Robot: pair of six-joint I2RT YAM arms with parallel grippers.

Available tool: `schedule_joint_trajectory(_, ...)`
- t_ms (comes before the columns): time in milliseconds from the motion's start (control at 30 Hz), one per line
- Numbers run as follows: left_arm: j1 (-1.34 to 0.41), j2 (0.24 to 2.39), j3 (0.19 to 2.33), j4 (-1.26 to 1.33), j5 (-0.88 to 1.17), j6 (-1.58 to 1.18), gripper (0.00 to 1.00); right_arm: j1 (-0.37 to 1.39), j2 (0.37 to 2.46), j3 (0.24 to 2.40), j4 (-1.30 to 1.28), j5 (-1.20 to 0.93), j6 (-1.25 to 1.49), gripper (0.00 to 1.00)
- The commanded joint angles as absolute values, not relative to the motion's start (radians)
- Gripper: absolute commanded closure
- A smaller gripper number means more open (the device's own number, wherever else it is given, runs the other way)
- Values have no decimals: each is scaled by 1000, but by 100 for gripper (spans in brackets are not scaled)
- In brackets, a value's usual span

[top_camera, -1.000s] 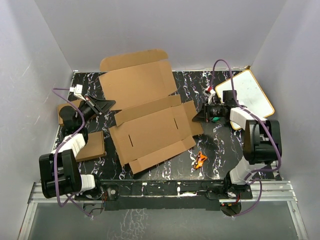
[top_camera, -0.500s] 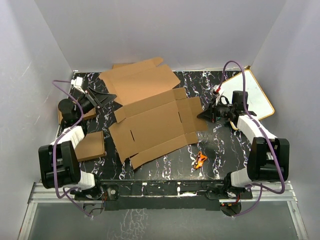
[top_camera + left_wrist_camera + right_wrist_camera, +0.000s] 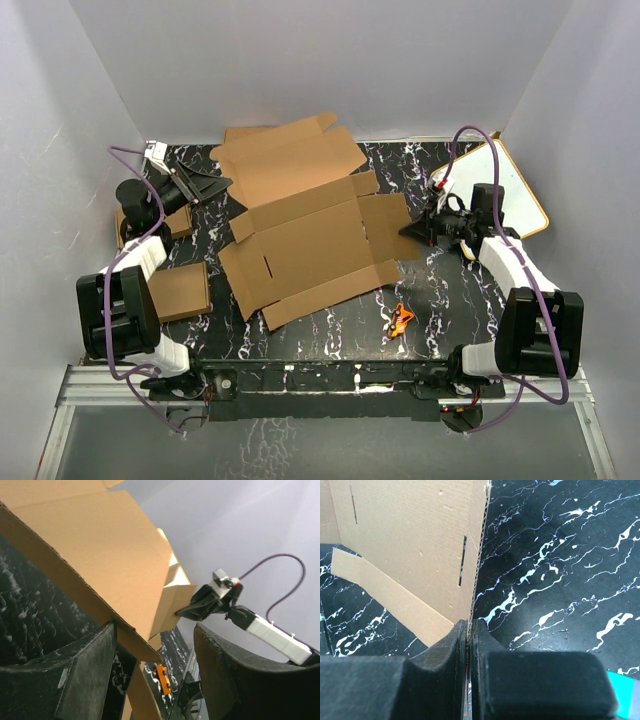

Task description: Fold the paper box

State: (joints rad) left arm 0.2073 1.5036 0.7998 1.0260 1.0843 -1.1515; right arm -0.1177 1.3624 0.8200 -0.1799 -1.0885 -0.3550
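We log the left jaws just released off the rear flap of the box (image 3: 310, 245), right jaws still clenched on its right edge, so that fold likely needs regrasping.

paper box (image 3: 310, 250) central, board (image 3: 500, 185) at far right

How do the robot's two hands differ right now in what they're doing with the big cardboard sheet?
The left hand stands open, with an edge of the paper box between its spread fingers. The right hand is shut, pinching the box's edge. The left hand is at the far-left raised flap, and the right hand is at the right-side flap. Both are black and two-fingered.
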Motion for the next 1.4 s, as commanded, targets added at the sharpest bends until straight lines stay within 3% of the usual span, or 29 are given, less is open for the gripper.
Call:
schedule_joint_trajectory(0, 204, 1446, 874, 591, 1027, -867, 39, -126, 1311, 813, -121, -1151, -425, 92)
schedule_joint_trajectory(167, 204, 1464, 988, 54, 818, -586, 35, -128, 1307, 810, -121, -1147, -434, 92)
schedule_joint_trajectory(300, 206, 1516, 1043, -76, 720, -546, 33, -130, 1311, 812, -124, -1137, -434, 92)
schedule_joint_trajectory(433, 208, 1512, 1060, -77, 643, -526, 30, -131, 1319, 817, -134, -1126, -438, 92)
schedule_joint_trajectory(633, 222, 1533, 1075, 11, 607, -572, 13, -131, 1335, 832, -170, -1126, -472, 92)
schedule_joint_trajectory(1000, 184, 1679, 1027, 171, 678, -910, 8, -131, 1367, 855, -229, -1120, -517, 92)
schedule_joint_trajectory(1367, 49, 1765, 1081, 53, 589, -1035, 11, -131, 1371, 851, -225, -1114, -517, 92)
